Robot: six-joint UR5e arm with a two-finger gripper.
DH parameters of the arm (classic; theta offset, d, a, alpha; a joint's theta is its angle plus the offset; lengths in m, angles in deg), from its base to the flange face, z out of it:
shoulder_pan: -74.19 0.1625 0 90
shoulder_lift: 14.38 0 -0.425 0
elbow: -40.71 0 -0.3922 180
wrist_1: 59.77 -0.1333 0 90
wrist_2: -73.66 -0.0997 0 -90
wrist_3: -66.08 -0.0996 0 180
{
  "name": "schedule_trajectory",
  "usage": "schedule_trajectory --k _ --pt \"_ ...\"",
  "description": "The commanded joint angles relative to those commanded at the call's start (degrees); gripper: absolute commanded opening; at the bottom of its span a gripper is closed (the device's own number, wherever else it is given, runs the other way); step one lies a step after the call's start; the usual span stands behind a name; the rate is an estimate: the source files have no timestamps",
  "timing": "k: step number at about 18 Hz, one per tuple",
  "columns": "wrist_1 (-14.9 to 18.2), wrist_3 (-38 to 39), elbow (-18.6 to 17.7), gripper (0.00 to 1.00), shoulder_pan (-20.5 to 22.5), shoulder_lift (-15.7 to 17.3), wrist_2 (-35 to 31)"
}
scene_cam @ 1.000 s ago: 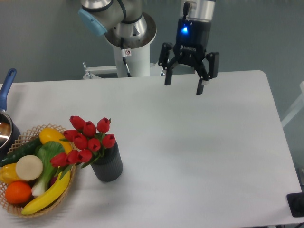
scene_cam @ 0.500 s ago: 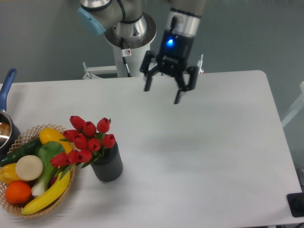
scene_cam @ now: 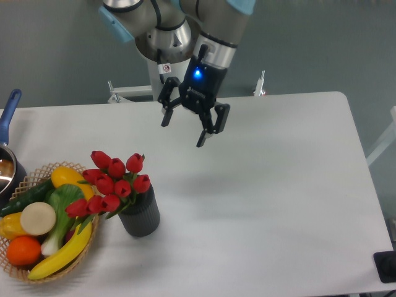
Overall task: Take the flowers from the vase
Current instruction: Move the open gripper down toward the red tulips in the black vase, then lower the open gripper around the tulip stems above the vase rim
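Matt white worktop (scene_cam: 278,185), smooth. Ribbed dark grey vase (scene_cam: 140,215), dull finish; woven wicker basket (scene_cam: 37,176). Black gripper (scene_cam: 184,129), faintly glossy plastic or metal.

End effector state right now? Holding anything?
End effector: open, holding nothing, up in the air above the table. Flowers sit in the vase.
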Motion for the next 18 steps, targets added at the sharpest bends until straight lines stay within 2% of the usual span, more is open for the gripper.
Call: schedule_trajectory --k 4,9,15,18 --pt "-1.40 0.09 1.31 1.00 -2.46 -2.90 0.09" --pt "-5.79 0.18 3.07 1.00 -5.01 -7.03 0.35" --pt "-6.24 0.62 5.97 1.00 -6.07 -10.63 3.52" --pt "-7.56 0.62 6.50 1.00 -6.77 -11.69 5.62"
